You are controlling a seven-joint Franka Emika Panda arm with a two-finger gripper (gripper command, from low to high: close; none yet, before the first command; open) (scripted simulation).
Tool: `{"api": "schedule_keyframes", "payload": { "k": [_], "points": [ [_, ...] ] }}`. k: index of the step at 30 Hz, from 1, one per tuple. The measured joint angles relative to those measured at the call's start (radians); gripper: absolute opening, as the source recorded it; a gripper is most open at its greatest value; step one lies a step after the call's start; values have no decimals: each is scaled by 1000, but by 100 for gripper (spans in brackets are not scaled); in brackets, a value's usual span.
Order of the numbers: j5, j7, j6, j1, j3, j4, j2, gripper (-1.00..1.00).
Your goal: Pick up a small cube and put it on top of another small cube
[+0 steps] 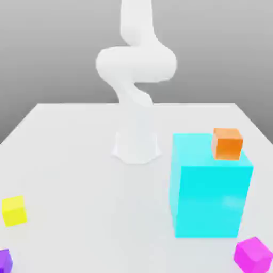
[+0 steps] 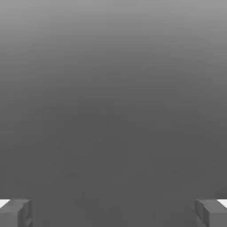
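Now | small cube [image 1: 4,260] flat, squarish, no long axis | hand [image 2: 113,213] wide open, empty

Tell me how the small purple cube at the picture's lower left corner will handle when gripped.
The purple cube looks rigid with flat faces, so it should sit still rather than roll. It is small, so probably light. It lies by the picture's edge, with table still around it, so a nudge should not push it off.
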Motion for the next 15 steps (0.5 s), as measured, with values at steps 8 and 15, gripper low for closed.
{"api": "schedule_keyframes", "payload": {
  "k": [8, 15],
  "points": [
    [-35, 218, 63, -126, 2, 44, 297, 0],
    [-55, 398, 118, -204, -29, 82, 550, 0]
  ]
}}
